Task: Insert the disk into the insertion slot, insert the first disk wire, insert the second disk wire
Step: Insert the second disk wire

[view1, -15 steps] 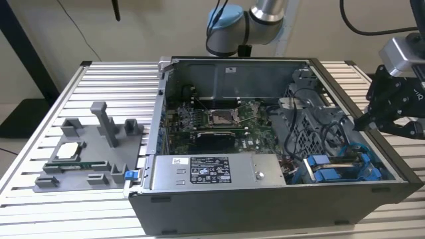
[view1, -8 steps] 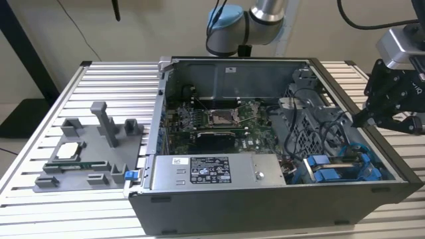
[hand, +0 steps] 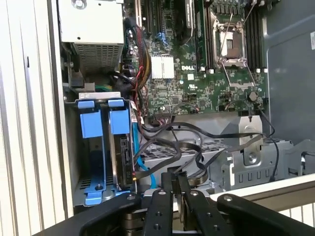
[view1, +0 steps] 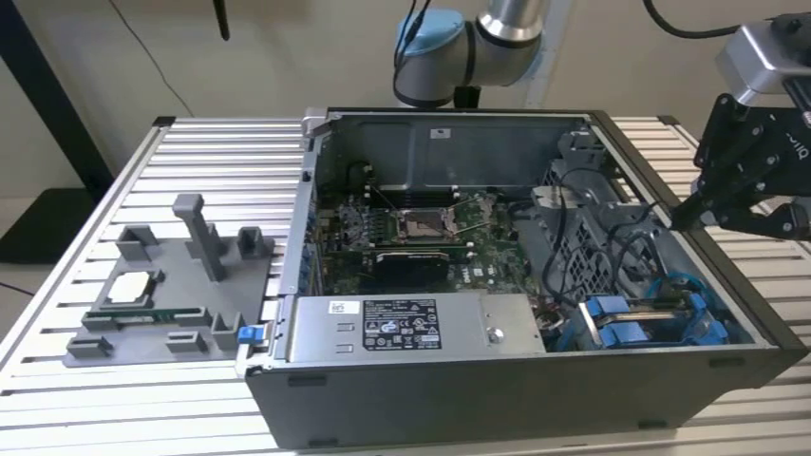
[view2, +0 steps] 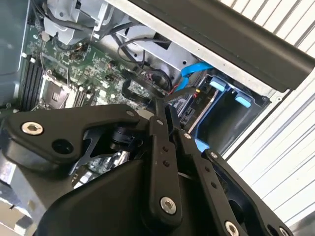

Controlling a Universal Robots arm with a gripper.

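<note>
Fingers (hand: 168, 186) pressed together, black gripper (hand: 175, 176) hangs over loose black cables (hand: 206, 132) that could snag it near the blue-framed silver-grey disk (hand: 124, 157).

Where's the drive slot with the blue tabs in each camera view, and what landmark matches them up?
Exterior view: the insertion slot sits in the case's near corner, on the exterior view's right.
First wrist view: between case wall and cables, beside the power supply.
Second wrist view: under the case rim.
Shared landmark: the CPU socket.
</note>
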